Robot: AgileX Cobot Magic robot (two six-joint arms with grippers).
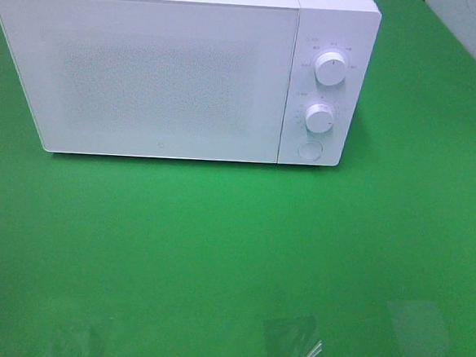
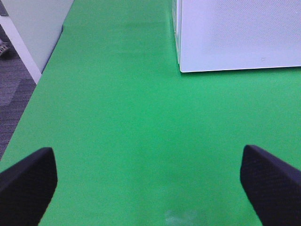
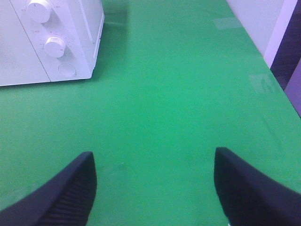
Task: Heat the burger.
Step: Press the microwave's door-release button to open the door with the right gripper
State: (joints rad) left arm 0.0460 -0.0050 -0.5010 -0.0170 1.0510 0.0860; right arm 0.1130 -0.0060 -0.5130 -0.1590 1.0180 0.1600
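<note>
The burger is out of view in every frame. A white microwave [image 1: 180,68] stands at the back of the green table with its door shut; its two knobs [image 1: 331,71] and round button [image 1: 309,149] sit on the right panel. Neither arm shows in the exterior view. My left gripper [image 2: 148,181] hovers open over bare green cloth, the microwave's front left corner [image 2: 181,68] ahead of it. My right gripper [image 3: 153,186] is also open with nothing between its fingers, and the microwave's control panel [image 3: 56,44] lies ahead of it to one side.
The green cloth [image 1: 233,252] covers the whole table. Pale reflections or clear film patches lie near the front edge [image 1: 299,350]. A white wall and grey floor [image 2: 14,89] border the table on the left side; another wall [image 3: 277,28] borders the right.
</note>
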